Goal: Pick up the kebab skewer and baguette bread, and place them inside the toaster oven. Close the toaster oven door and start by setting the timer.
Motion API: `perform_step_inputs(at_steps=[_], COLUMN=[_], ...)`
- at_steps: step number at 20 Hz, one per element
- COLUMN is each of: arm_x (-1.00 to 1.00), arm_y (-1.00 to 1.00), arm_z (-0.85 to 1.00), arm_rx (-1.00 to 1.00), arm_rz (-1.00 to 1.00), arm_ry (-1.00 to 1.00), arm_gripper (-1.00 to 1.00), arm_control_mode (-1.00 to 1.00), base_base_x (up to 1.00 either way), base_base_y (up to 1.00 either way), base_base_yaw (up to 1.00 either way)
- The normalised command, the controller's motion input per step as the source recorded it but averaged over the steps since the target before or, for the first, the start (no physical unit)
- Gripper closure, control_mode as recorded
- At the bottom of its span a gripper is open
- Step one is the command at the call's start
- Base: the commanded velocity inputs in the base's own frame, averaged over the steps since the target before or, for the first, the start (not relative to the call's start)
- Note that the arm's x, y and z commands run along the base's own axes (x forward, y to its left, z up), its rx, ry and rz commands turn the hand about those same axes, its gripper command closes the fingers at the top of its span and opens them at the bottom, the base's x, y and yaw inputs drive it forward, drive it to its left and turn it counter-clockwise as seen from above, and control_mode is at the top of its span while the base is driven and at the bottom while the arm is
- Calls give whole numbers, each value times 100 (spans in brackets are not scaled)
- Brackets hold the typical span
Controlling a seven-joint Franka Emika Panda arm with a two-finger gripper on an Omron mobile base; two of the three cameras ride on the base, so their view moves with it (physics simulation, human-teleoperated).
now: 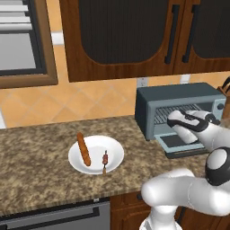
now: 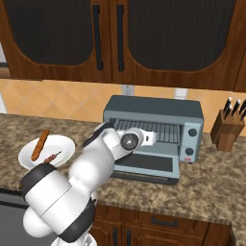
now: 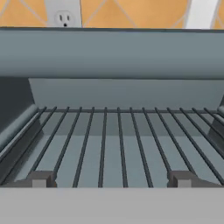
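Observation:
The toaster oven [image 1: 179, 96] stands on the counter with its door [image 1: 168, 144] folded down flat in front. My gripper [image 3: 111, 179] hovers over that door at the oven's mouth, open, with nothing between its fingertips [image 3: 41, 179]; it faces the bare wire rack [image 3: 113, 144]. To the left, the orange-brown baguette bread [image 1: 83, 149] and the thin kebab skewer [image 1: 105, 161] lie side by side on a white plate [image 1: 96, 144]. From the right base view the baguette [image 2: 40, 144] and skewer [image 2: 50, 157] show left of my arm.
Two knobs [image 2: 192, 132] sit on the oven's right front. A knife block [image 2: 226, 127] stands right of the oven. A wall outlet [image 1: 142, 82] is behind it, and dark wood cabinets hang above. Granite counter [image 1: 40, 148] spreads around the plate.

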Motion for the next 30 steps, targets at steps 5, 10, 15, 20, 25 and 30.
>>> perform_step_inputs(at_steps=[5,10,15,20,25,30], arm_x=[38,11,-9,-88,-87,-73], arm_y=[-14,0,0,-19,-28,-31], arm_z=[0,-23,-36,-52,-36,-37], arm_rx=[0,0,0,0,0,0], arm_rz=[0,0,0,0,0,1], arm_ry=[1,1,2,17,38,47], arm_gripper=[-100,-100,-100,-100,-100,-100], arm_control_mode=[-100,-100,-100,-100,-100,-100], base_base_x=[0,0,0,0,0,0], base_base_y=[0,0,0,0,0,0], base_base_yaw=[0,0,0,0,0,0])
